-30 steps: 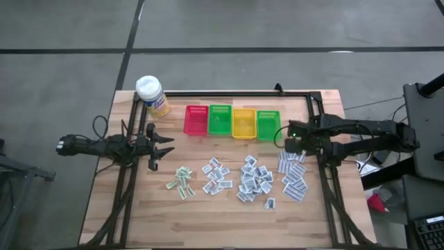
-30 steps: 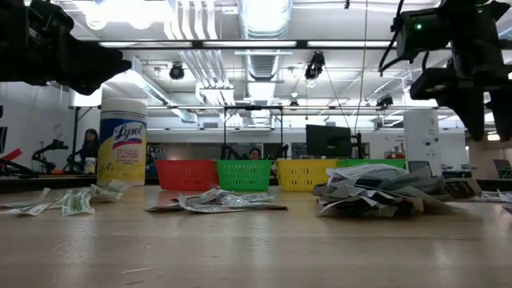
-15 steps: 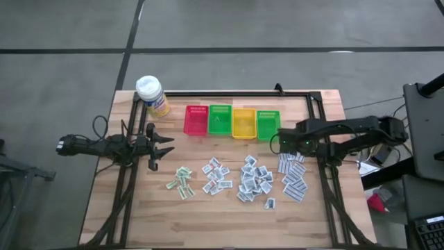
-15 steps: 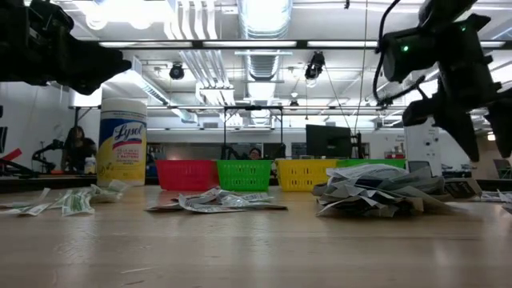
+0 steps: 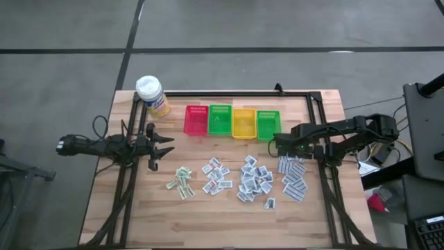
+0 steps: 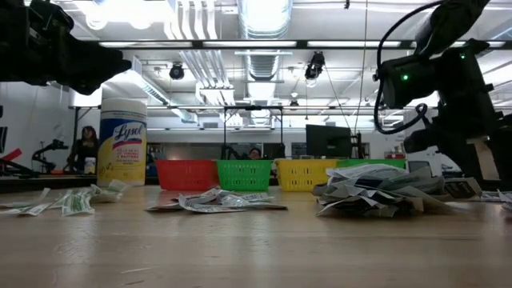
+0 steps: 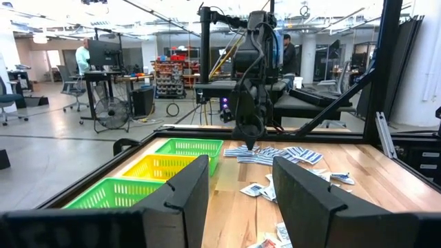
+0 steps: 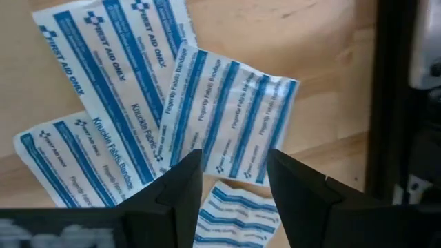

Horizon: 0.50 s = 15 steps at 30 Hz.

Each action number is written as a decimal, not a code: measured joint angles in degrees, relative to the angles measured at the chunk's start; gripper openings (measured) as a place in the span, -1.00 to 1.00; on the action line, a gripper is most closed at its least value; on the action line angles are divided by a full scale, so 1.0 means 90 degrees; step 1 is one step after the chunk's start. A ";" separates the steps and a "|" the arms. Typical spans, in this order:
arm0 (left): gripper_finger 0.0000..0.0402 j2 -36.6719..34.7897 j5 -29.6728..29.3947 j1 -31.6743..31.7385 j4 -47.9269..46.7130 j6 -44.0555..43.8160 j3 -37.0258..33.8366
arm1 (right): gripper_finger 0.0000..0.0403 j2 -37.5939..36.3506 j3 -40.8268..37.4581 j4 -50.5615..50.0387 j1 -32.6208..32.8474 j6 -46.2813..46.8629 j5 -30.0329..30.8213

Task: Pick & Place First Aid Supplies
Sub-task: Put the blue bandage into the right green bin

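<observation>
The first aid supplies lie on the wooden table as small white packets in several loose piles: a green-printed pile point(image 5: 182, 180), two middle piles point(image 5: 216, 175) point(image 5: 257, 182) and a blue-printed right pile point(image 5: 293, 177). My right gripper point(image 5: 281, 146) points down over the far end of the right pile, open. In its wrist view the fingers point(image 8: 182, 186) stand on either side of a blue-striped packet point(image 8: 231, 117) just below them; I cannot tell whether they touch it. My left gripper point(image 5: 163, 146) waits open and level at the table's left point(image 7: 241, 200).
A row of red point(image 5: 195, 119), green point(image 5: 220, 119), yellow point(image 5: 243, 123) and green point(image 5: 268, 125) baskets stands at the far side. A yellow bottle with a white cap point(image 5: 152, 96) stands at the far left corner. Black frame rails run along the table's sides.
My right gripper has come down and a little toward the table's left, tipping steeper until it points down over the far end of the right pile. The packets lie as before.
</observation>
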 joint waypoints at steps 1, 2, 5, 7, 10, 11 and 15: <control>-0.21 0.0000 0.0000 0.0000 0.0001 0.0001 -0.0002 | -0.22 -0.0020 -0.0036 0.0069 0.0000 -0.0056 0.0001; -0.21 0.0001 0.0000 0.0000 0.0001 0.0001 0.0000 | -0.22 -0.0040 -0.0055 0.0113 0.0000 -0.0160 0.0001; -0.21 0.0001 0.0000 0.0000 0.0001 0.0001 -0.0002 | -0.24 -0.0102 -0.0072 0.0198 0.0000 -0.0567 0.0000; -0.21 0.0000 0.0000 0.0000 0.0001 0.0001 -0.0002 | -0.25 -0.0129 -0.0073 0.0194 0.0000 -0.0821 -0.0002; -0.21 0.0000 0.0000 0.0000 0.0001 0.0001 -0.0001 | -0.25 -0.0125 -0.0057 0.0195 0.0000 -0.1335 -0.0004; -0.21 -0.0001 0.0000 0.0000 0.0001 0.0001 -0.0001 | -0.25 -0.0124 -0.0036 0.0202 0.0000 -0.1525 -0.0021; -0.21 0.0001 0.0000 0.0000 0.0001 0.0001 -0.0002 | -0.24 -0.0162 -0.0001 0.0209 0.0000 -0.2134 -0.0207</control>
